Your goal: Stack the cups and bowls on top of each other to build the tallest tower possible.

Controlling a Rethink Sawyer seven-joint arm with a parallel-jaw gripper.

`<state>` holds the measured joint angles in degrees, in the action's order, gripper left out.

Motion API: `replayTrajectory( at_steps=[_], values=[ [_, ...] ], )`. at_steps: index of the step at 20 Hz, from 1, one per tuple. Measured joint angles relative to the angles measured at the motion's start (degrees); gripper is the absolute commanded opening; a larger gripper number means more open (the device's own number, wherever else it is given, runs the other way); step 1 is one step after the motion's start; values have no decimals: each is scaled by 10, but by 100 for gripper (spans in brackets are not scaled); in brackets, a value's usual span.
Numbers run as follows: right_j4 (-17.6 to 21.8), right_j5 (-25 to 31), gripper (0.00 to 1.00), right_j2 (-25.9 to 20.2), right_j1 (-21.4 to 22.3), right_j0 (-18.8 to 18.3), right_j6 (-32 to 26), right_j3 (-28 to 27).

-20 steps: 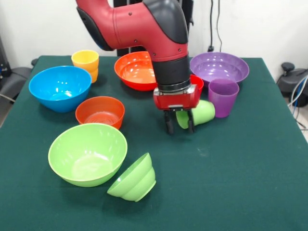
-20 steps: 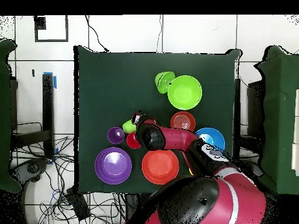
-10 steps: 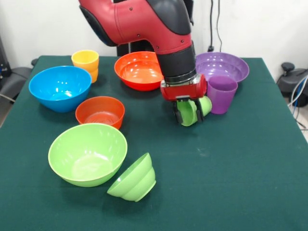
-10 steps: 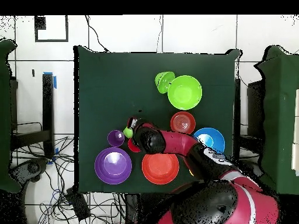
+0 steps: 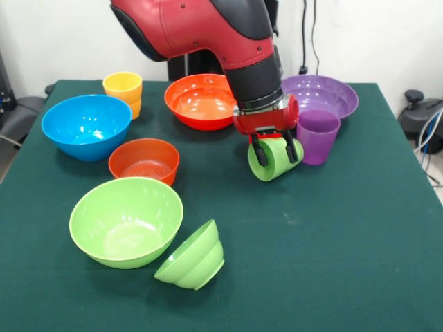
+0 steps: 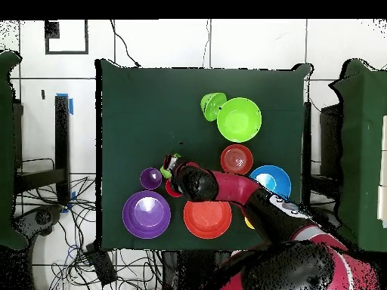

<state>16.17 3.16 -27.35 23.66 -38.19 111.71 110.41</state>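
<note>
Gripper open around light green cup, cup tipped on side, mouth toward camera, on green table. Purple cup upright just beside it.

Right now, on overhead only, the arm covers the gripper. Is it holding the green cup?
Observer: No. In the front view the open gripper has a finger on each side of the light green cup, which lies on its side.
Operator: Is the purple cup upright?
Observer: The purple cup stands mouth up, close beside the green one.
Operator: And the small green bowl?
Observer: The small green bowl is tipped on its side beside the large green bowl.
</note>
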Motion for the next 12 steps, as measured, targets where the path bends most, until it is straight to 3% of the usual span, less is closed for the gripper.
replayTrajectory(
  at_steps=[6,7,12],
  values=[
    [0,3,100,-21,-10,-31,0,14],
    [0,3,0,-19,-14,-32,0,14],
    [-1,2,0,-17,-19,-27,0,14]
  ],
)
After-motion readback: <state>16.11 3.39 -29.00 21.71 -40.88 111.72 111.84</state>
